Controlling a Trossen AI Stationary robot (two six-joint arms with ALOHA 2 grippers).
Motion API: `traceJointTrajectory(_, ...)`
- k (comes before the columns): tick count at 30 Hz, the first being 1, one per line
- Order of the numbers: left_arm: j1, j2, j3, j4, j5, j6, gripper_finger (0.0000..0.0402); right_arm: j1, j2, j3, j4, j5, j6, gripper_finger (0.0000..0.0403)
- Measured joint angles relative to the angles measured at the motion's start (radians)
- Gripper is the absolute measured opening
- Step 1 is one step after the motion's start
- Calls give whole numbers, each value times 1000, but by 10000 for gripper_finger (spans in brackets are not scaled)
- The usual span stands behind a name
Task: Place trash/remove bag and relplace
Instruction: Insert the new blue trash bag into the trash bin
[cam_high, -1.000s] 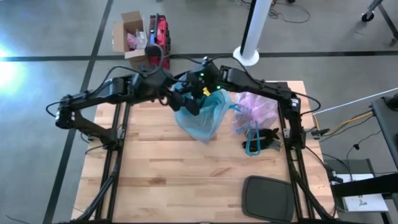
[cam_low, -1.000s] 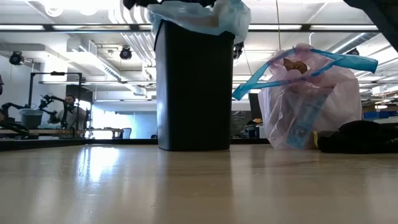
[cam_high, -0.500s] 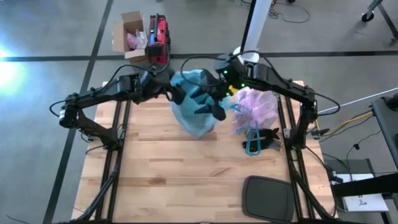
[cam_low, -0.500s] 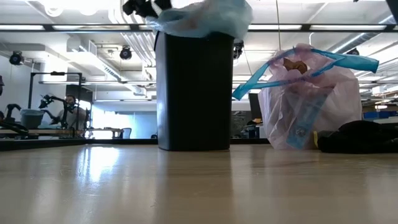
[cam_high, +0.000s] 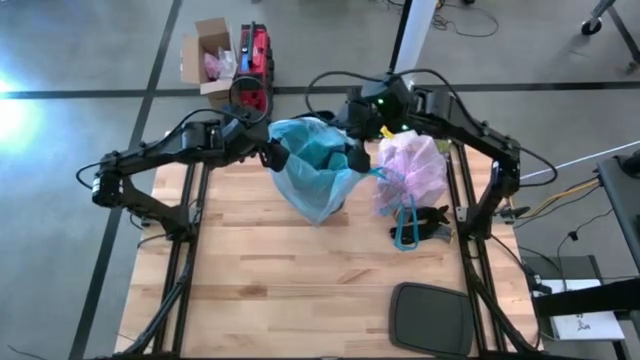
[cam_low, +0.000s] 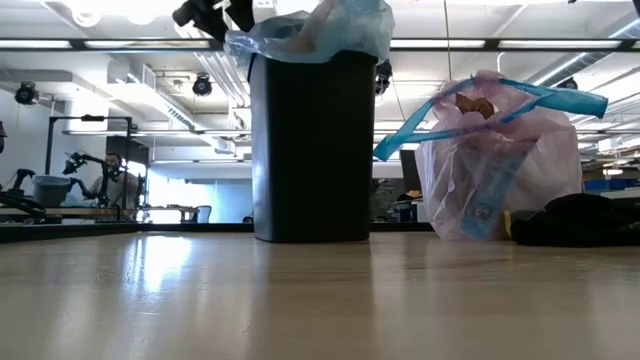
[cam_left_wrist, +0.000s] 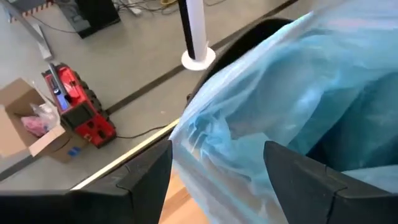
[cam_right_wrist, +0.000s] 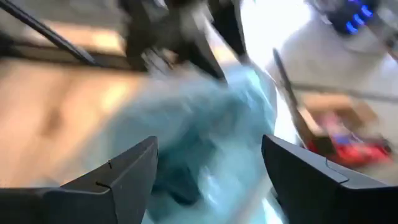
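A black bin (cam_low: 310, 150) stands at the table's far middle, with a thin light-blue bag (cam_high: 315, 165) spread over its mouth. My left gripper (cam_high: 270, 155) is open at the bag's left rim, and blue film fills the gap between its fingers (cam_left_wrist: 217, 149). My right gripper (cam_high: 355, 158) is open at the bag's right rim (cam_right_wrist: 208, 143). The full lavender-pink bag (cam_high: 412, 165) rests on its bottom to the right of the bin, its blue drawstring loops (cam_high: 405, 225) sticking out in the air above the table. A brown scrap (cam_low: 475, 103) shows through its top. My left gripper is open astride the light-blue bag's left rim (cam_left_wrist: 186, 134), coming slanted down from the table's left. The film bulges out past the bin's edge (cam_low: 240, 45) there. I cannot tell whether a finger presses it. My right gripper is open at the right rim; blur hides whether it touches.
A dark grey bin lid (cam_high: 430, 318) lies at the table's near right. A black object (cam_high: 435, 222) sits beside the drawstring loops. Bare wood (cam_high: 250, 280) spreads over the near half. A cardboard box (cam_high: 208, 52) and a red device (cam_high: 255, 60) sit on the floor beyond the far edge.
My right gripper has swung from the bin's left side across the bag's mouth toward the right and far edge. My left gripper has drawn back a little toward the left. The light-blue bag's bunched top has spread out wide over the bin's mouth.
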Motion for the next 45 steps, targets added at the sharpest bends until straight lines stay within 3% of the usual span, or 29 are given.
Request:
traceJointTrajectory(9,11,6,-1,-153,-40,-94,244,-164,3,-32,-70,-1,-82,259)
traceJointTrajectory(14,11,-6,-1,-197,-43,-169,236,-182,-63,-32,-69,-128,-141,257)
traceJointTrajectory(20,11,-15,-1,-221,-54,-228,234,-187,-172,-48,-175,-146,-183,269)
traceJointTrajectory(28,16,-21,-1,-269,-55,-204,245,-186,-228,-270,-281,-144,-141,275)
traceJointTrajectory(34,17,-44,-1,-275,-55,-204,246,-136,-222,-406,-107,-151,-123,260)
traceJointTrajectory(41,17,-53,-1,-267,-55,-212,235,-71,-220,-410,369,-131,4,248)
traceJointTrajectory(45,16,-53,-1,-249,-50,-212,231,-66,-172,-411,468,-61,28,240)
